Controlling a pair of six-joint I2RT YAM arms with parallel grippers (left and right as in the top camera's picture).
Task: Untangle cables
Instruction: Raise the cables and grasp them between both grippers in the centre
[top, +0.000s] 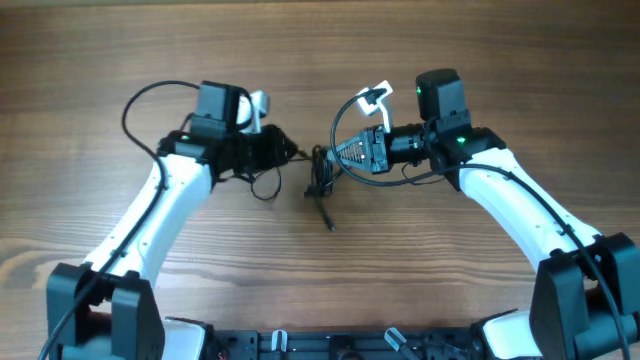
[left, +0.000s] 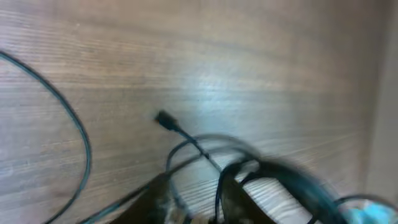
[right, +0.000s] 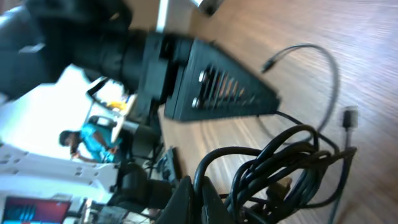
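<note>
- My right gripper sits just right of centre in the overhead view. Its wrist camera shows the jaws shut on a thin strand. The cable bundle hangs just beyond the lower finger.
- My left gripper is left of centre. I cannot tell whether it is parted or clamped: its own view is blurred, and overhead it is a dark mass with a thin loop below it.
- The bundle hangs from my right gripper between the two grippers, mid-frame overhead, with one tail running toward lower centre.
- The step, as I judge it, is getting a hold on each side of the knot. I would keep the right closed on a single strand, not the whole clump, then draw the arms apart slowly and low.
- I would work a free end first. A plug hangs loose mid-frame in the left wrist view.
- Risk: the arm wiring is also black and could be mistaken for the target.
- The wooden table is smooth with a sheen, so strands should slide.
- At the left of the right wrist view is a bright room with a person in teal, blurred.
</note>
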